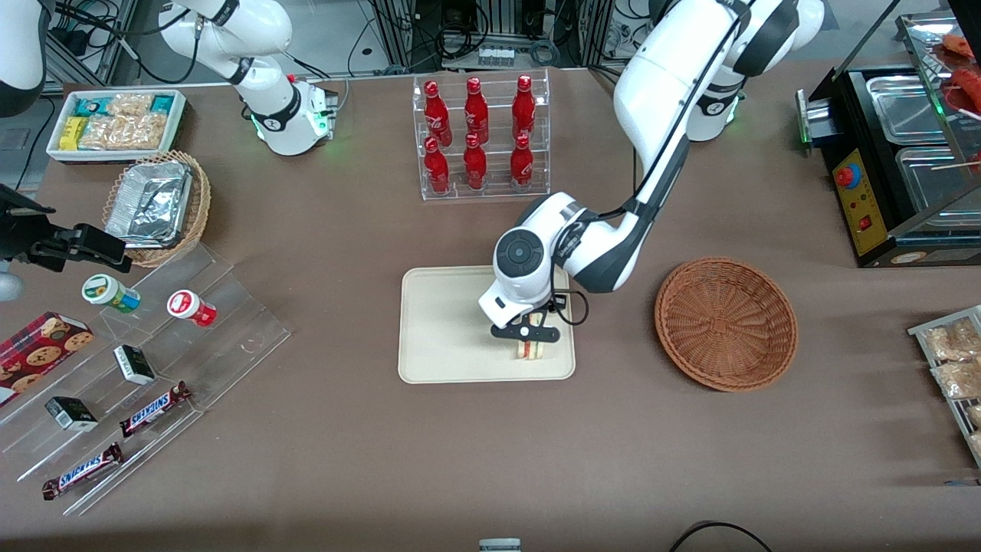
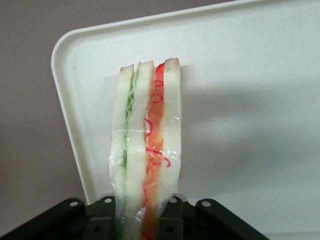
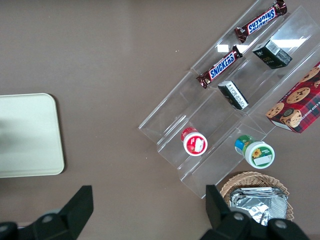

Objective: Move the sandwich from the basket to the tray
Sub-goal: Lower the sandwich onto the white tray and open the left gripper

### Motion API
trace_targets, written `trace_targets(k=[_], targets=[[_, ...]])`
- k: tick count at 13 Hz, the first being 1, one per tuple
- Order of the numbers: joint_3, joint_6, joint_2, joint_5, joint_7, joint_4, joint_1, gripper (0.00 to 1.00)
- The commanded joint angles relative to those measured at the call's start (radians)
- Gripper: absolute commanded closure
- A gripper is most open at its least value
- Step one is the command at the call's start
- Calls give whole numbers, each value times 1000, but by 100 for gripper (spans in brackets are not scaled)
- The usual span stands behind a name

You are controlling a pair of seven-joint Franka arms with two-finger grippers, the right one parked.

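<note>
Sandwich sits clamped between the fingers of the left gripper, low over the tray, near the tray's edge closest to the front camera and toward the corner on the basket's side. Wrist view shows the wrapped wedge held by its lower end, both fingers pressed on the bread faces, filling edge facing the camera, tray corner just past its tip. Whether the sandwich is already touching the tray surface cannot be told; its shadow on the tray looks close.

Basket is empty, well apart toward the working arm's end of the table, so transfer looks nearly done and the step in hand is release.

To do it well:
- lower until the wedge rests on the tray, no drop, since soft bread in slick wrap may bounce or slide
- keep it inside the rim; it is near the edge, so nudging slightly toward tray centre gives margin
- open fingers fully before lifting, wrap may cling to a pad
- lift straight up, no sideways drag, else the wedge could topple or slide toward the rim
</note>
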Motion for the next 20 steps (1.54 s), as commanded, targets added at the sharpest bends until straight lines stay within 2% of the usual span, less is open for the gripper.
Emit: trace_targets(k=[1,3,4,5,15,20], targets=[[7,35,54,2,-26,56,-22,100],[7,54,65,2,-37,57,-22,100],[7,54,65,2,-31,57,-21,53],[7,54,65,2,-32,56,-21,1],[19,46,45,17,-37,86,-24,0],[21,25,-15,17,-37,88,-11,0]])
